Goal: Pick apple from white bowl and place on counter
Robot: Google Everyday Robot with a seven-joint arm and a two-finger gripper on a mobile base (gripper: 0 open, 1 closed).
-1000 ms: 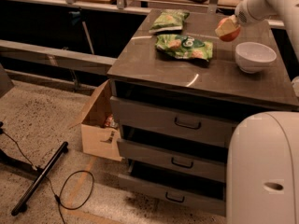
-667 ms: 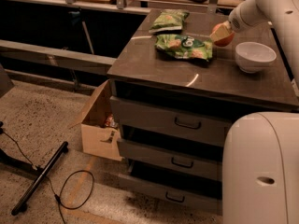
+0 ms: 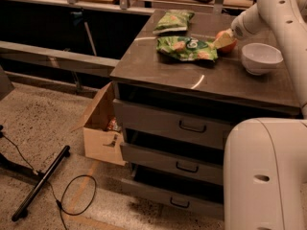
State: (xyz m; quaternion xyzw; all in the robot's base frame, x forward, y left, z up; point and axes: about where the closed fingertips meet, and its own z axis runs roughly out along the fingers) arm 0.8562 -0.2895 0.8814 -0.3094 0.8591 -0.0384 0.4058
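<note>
Moved: we saw the pincer carry the apple lower, toward seven o'clock.
Pincer: opening to release the apple, low over the worktop.
Apple: at ten o'clock from the white bowl, just beside a green snack bag.

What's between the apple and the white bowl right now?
Nothing: only a bare strip of counter separates them in the camera view. The gripper is releasing the apple near the white bowl, beside a green snack bag.
</note>
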